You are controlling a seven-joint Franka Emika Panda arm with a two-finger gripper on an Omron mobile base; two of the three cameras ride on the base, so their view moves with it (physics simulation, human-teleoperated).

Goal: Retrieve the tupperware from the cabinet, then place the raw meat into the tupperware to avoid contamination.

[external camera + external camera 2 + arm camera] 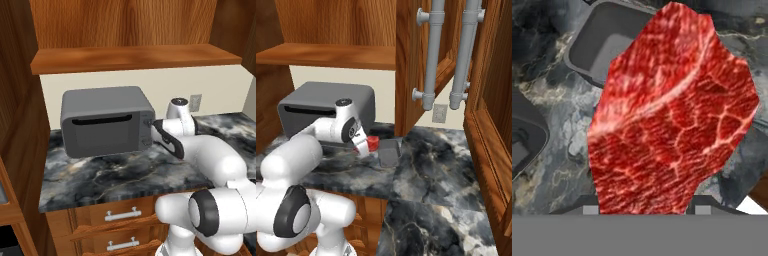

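Claw: the gripper (367, 146) is partly open, its jaws closed on the meat (672, 115); in the hand view the red marbled lump sits between the two finger tips and rises well above them.
Meat: held off the counter (446, 165), just left of the tub (389, 152) in the right base view (a small red corner shows past the white hand). In the hand view the lump covers part of the tub's rim.
Tub: small grey open-top tupperware, upright on the counter, to the right of the microwave and well back from the front edge. Nothing can be seen lying in the part of its inside that shows in the hand view.
Cabinet: the reddish-brown upper cabinet (416, 60) hangs above the counter's back edge; in the right base view two doors, each with one long silver bar handle (431, 55), stand swung open toward the camera.
Microwave: the big grey box (106, 127) stands at the back left of the counter, against the wall, door shut.
Arm: it reaches forward from the base over the counter's front edge, wrist beside the microwave's right end.
Counter: dark marbled stone, with wooden drawers (122, 215) under its front edge.
Wall: pale, with an outlet (439, 114) above the counter's back edge.
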